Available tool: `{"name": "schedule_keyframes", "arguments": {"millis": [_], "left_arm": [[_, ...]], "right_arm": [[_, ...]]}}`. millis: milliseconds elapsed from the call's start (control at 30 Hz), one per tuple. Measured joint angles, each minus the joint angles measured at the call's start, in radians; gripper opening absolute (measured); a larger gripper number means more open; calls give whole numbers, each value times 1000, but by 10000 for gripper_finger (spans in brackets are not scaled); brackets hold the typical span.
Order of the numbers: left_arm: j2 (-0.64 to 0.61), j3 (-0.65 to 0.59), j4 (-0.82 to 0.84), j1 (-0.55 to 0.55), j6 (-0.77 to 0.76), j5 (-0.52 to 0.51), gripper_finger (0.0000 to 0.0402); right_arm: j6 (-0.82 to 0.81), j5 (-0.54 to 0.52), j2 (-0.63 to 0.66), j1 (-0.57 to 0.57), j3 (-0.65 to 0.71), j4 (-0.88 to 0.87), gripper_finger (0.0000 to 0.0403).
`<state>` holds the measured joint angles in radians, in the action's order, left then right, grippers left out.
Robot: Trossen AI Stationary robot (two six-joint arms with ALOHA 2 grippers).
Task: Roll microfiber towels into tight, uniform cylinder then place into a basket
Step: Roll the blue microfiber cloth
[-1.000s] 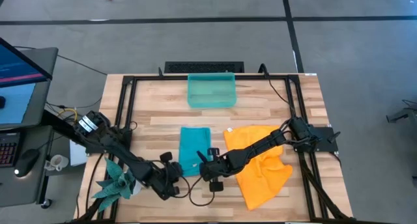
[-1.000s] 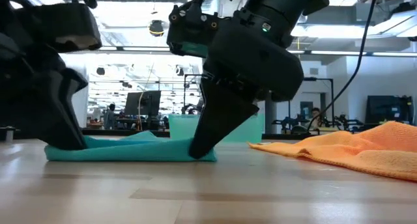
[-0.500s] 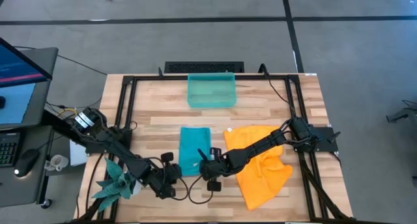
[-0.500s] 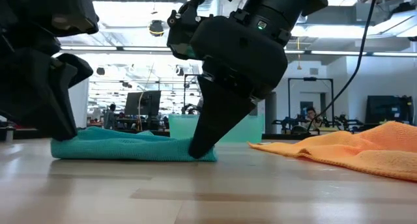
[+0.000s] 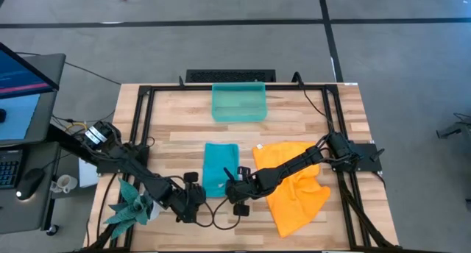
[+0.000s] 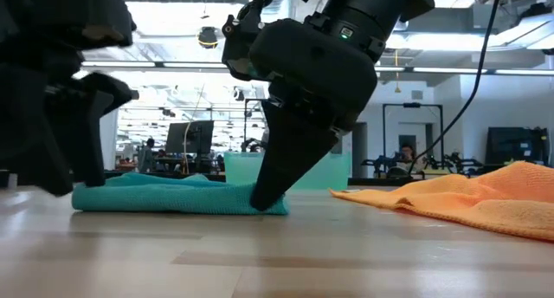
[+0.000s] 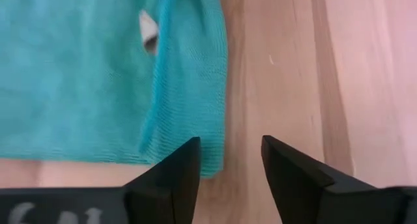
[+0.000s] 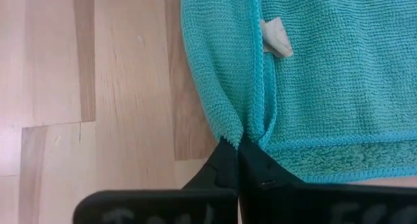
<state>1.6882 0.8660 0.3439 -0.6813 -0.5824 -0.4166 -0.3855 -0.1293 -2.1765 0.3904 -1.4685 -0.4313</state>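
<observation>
Folded teal-blue microfiber cloth (image 5: 220,168) flat mid-table, near edge. Right gripper (image 8: 238,152) pinched on its near corner; left gripper (image 7: 228,160) fingers apart, empty, beside other corner. Step: pre-roll. Next: left regrip, roll toward translucent teal-green plastic basket (image 5: 238,102).

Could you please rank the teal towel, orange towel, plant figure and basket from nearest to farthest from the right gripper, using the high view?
From the right gripper:
1. Teal towel, pinched at its near corner.
2. Orange towel, on its right.
3. Basket, at the table's far edge.
4. Plant figure, far left.
</observation>
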Motion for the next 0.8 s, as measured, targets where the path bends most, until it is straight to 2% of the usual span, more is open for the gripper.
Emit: {"name": "schedule_keyframes", "arguments": {"millis": [133,267,533,667,800], "left_arm": [[-1,49,95,-18,52,-45,146],[-2,53,101,-33,107,-89,136],[-2,18,63,-32,123,-112,132],[-2,17,-14,-32,192,-112,132],[-2,17,-20,-21,238,-115,132]], "right_arm": [[0,4,0,0,0,-1,9],[0,14,0,0,0,-1,8],[0,36,0,2,0,-2,9],[0,36,0,2,0,-2,7],[0,35,0,2,0,-1,8]]}}
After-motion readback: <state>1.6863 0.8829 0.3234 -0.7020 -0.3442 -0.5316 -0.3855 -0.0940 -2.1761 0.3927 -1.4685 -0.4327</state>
